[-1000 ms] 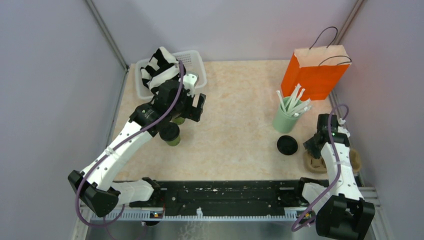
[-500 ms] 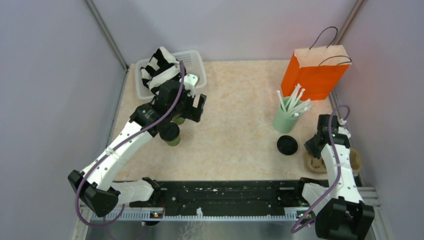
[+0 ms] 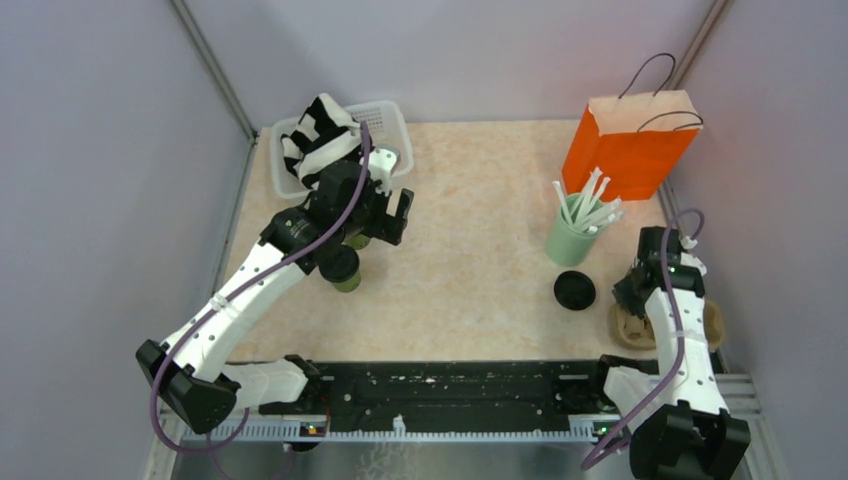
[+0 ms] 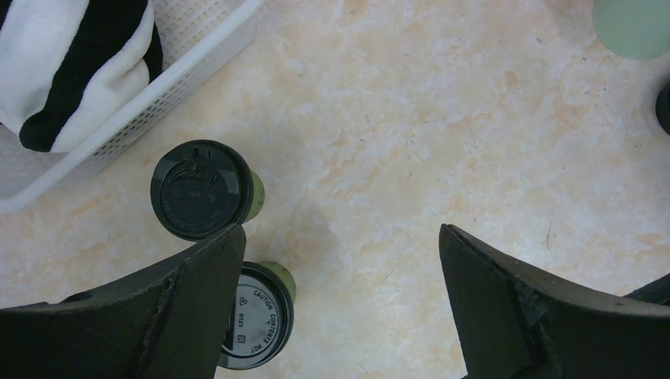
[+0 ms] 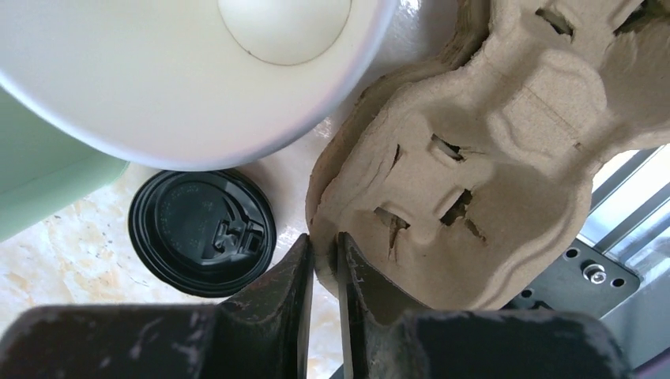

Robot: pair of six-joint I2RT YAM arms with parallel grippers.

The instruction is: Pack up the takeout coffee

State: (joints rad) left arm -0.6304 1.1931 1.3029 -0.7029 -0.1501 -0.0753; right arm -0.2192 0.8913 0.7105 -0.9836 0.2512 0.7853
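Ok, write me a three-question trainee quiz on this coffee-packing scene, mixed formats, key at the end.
1. True or false: the left gripper hangs open above two lidded cups.
2. What is the right gripper pinching? A) the loose black lid B) the pulp cup carrier C) the striped cloth
3. Fill in: the mint tumbler near the orange bag holds white ____.
Key: 1 true; 2 B; 3 straws.
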